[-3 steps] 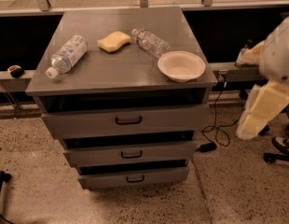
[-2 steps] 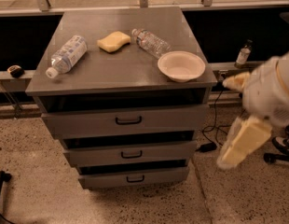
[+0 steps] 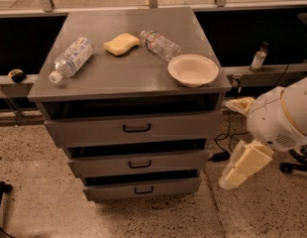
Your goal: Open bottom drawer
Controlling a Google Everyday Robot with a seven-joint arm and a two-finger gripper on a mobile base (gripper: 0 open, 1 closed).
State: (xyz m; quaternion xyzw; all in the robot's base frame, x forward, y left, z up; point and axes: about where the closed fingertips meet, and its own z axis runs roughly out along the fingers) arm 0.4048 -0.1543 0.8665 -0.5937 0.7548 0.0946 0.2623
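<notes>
Grey metal makes up the three-drawer cabinet (image 3: 59, 128) that fills the middle of the camera view, standing on a speckled floor (image 3: 39, 157). The bottom drawer (image 3: 163, 187) is the lowest and narrowest tier, with a small black loop handle at the centre of its front and a dark gap above it. Over it sit the middle drawer (image 3: 104, 165) and the tall top drawer (image 3: 84, 130), each with its own black handle.

On the cabinet's top surface (image 3: 128, 78) a clear water bottle (image 3: 72, 58) lies on its side near the left edge, cap toward the front. A yellow sponge (image 3: 121, 43) rests further back, and just beside it on the right a second clear bottle (image 3: 161, 44) lies at an angle. A pale bowl (image 3: 193, 69) stands upright near the right front corner.

To the right of the cabinet, the robot's rounded white arm (image 3: 282, 118) reaches in from the frame edge. Its cream gripper (image 3: 237, 171) hangs below it, tilted down and leftward, near the right side of the lower drawers but apart from them and touching nothing. The jaws are wide open. A small bottle (image 3: 259, 57) stands on the ledge behind the arm.
</notes>
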